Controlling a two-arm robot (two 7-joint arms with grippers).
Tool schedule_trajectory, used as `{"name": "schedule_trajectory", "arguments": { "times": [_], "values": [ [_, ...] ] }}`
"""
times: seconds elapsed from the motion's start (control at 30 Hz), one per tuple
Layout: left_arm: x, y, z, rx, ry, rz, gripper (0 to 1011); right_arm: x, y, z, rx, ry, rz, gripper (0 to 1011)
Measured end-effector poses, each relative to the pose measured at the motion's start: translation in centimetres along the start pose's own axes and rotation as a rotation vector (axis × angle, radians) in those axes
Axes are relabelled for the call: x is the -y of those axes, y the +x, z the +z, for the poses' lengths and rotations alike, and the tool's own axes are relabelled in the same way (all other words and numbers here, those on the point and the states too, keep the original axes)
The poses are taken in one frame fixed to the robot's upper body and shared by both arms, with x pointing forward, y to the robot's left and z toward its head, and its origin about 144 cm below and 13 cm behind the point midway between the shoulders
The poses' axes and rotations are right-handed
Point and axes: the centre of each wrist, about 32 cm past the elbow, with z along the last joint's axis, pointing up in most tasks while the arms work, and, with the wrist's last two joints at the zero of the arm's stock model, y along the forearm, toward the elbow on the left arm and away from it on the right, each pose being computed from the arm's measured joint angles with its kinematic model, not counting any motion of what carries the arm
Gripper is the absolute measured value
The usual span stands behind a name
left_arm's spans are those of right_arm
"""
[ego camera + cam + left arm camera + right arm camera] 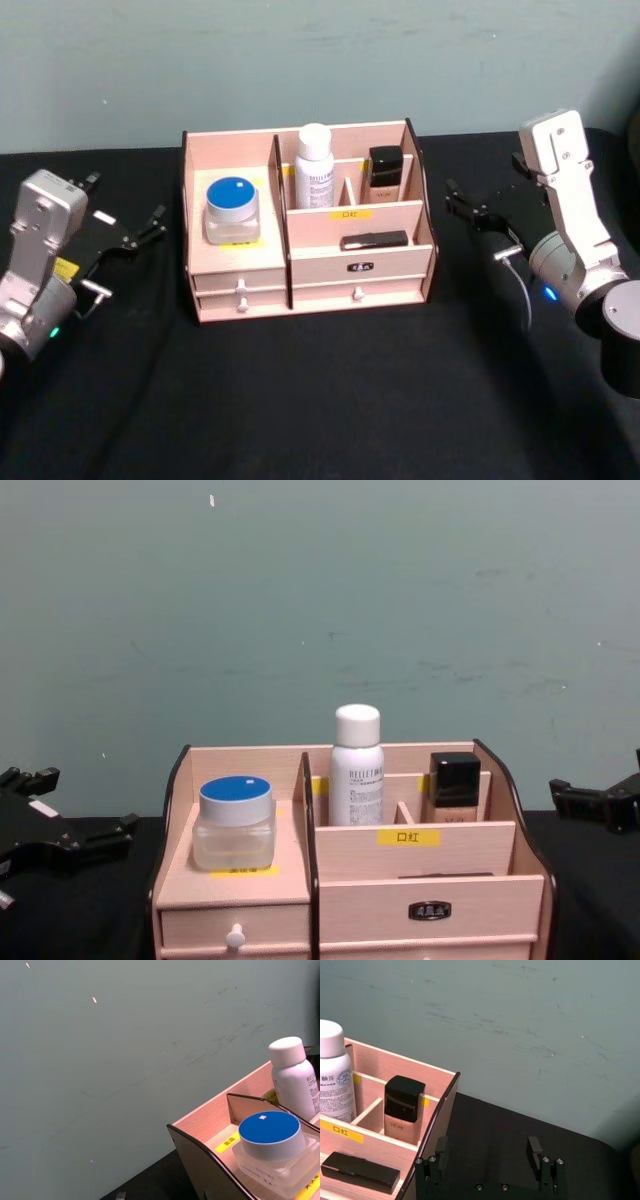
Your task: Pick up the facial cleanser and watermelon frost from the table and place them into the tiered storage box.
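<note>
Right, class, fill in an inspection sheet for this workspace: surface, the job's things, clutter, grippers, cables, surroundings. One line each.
Surface: black cloth table, bare in front of the box.
Job's things: tiered storage box stands mid-table; facial cleanser upright in a rear compartment of its right section; watermelon frost sits on its left section.
Clutter: black-capped beige bottle in a rear compartment to the right of the cleanser; flat black case in the front slot.
Grippers: left gripper open, empty, left of the box; right gripper open, empty, right of it.
Cables: thin cable loops by the right arm.
Surroundings: plain grey-green wall behind.
</note>
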Motion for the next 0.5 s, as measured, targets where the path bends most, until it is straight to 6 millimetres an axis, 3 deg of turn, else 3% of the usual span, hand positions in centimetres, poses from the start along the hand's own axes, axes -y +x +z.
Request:
{"name": "schedule_trajectory", "arguments": {
  "times": [0.5],
  "values": [
    [0.0,0.0,0.0,0.0,0.0,0.0,1009,0.03,-0.02,0.04,0.002,0.0,0.001,1003]
  ]
}}
